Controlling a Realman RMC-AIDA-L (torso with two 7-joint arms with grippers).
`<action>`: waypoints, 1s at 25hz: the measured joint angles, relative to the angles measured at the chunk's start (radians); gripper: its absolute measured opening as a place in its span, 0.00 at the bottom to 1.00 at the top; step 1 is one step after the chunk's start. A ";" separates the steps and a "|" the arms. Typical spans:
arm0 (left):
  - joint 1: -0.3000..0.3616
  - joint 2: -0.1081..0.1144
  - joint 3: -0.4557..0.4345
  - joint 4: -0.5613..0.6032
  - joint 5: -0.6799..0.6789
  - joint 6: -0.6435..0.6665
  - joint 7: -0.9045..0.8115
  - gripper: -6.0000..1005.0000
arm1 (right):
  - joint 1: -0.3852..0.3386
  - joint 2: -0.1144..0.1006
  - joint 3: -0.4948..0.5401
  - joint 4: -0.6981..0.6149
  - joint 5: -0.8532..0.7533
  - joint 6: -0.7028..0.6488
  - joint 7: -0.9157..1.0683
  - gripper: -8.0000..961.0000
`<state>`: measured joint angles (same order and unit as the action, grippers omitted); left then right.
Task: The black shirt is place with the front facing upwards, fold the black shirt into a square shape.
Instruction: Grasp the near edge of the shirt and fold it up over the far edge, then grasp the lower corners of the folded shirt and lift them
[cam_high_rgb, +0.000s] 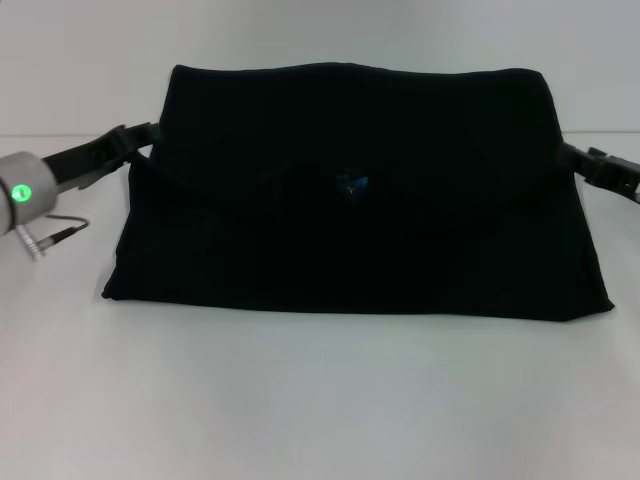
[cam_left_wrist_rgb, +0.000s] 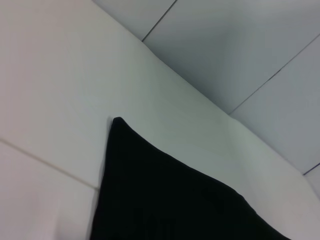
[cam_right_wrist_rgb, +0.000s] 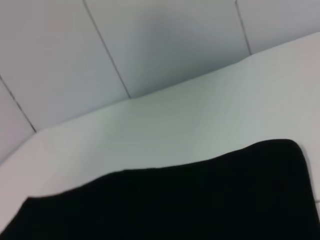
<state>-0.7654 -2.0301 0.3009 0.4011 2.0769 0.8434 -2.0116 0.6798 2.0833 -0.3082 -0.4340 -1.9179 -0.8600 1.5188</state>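
Black shirt (cam_high_rgb: 350, 200) in mid-frame is already a wide folded rectangle, not square yet, with left gripper (cam_high_rgb: 135, 140) and right gripper (cam_high_rgb: 585, 160) at its upper corners, can't tell their grip.

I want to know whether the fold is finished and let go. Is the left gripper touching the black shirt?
Cannot tell. In the head view the left gripper meets the black shirt at its edge, its tip visible in front of the cloth; no view shows contact or a gap.

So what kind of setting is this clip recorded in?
Probably a lab or test bench: a plain white table holding only the black shirt, a bare panelled wall behind it, and a gripper at each side.
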 joint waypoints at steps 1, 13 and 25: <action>0.014 0.012 0.001 0.000 -0.001 0.029 -0.016 0.34 | -0.012 -0.003 0.000 -0.003 0.013 -0.028 0.000 0.40; 0.162 0.117 0.146 0.073 0.107 0.387 -0.236 0.67 | -0.126 -0.046 -0.147 -0.038 -0.072 -0.620 -0.273 0.92; 0.180 0.096 0.209 0.072 0.127 0.279 -0.197 0.68 | -0.120 0.006 -0.228 -0.007 -0.168 -0.634 -0.412 0.98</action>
<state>-0.5856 -1.9339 0.5102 0.4730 2.2036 1.1225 -2.2082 0.5594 2.0895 -0.5365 -0.4411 -2.0858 -1.4942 1.1067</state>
